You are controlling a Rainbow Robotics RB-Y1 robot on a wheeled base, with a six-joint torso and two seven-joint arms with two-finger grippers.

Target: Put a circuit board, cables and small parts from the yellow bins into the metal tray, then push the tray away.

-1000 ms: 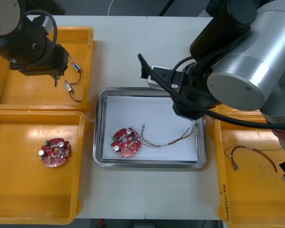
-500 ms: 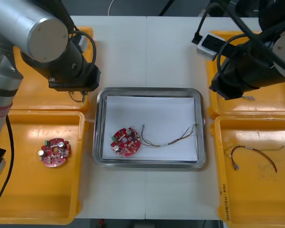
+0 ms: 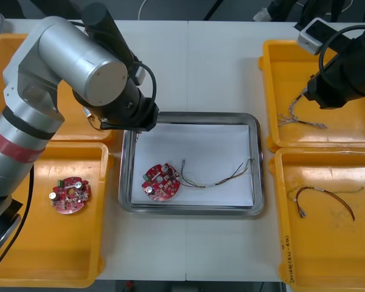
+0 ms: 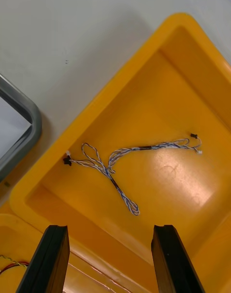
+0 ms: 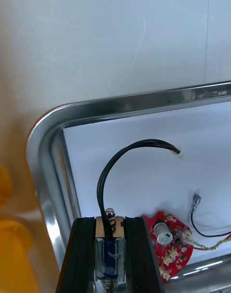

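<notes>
My left gripper (image 5: 109, 247) is shut on a small metal part (image 5: 109, 259) whose black cable (image 5: 125, 151) loops up from it. In the front view the left gripper (image 3: 135, 129) hangs over the far left corner of the metal tray (image 3: 191, 115). On the tray's white inside lie a red circuit board (image 3: 161, 180) and a red and yellow cable (image 3: 219, 176). My right gripper (image 4: 108, 259) stands open above the far right yellow bin (image 4: 159, 81), a short way from a twisted blue and white cable (image 4: 120, 160). From the front, the right gripper (image 3: 308, 91) is just above that cable (image 3: 299, 120).
A second circuit board (image 3: 70, 194) lies in the near left bin (image 3: 42, 261). A red and yellow cable (image 3: 322, 198) lies in the near right bin (image 3: 328, 255). My left arm covers most of the far left bin (image 3: 3, 79).
My left arm swung right from the far left bin to the tray's corner with the small part. My right arm drew back from the tray to the far right bin.
</notes>
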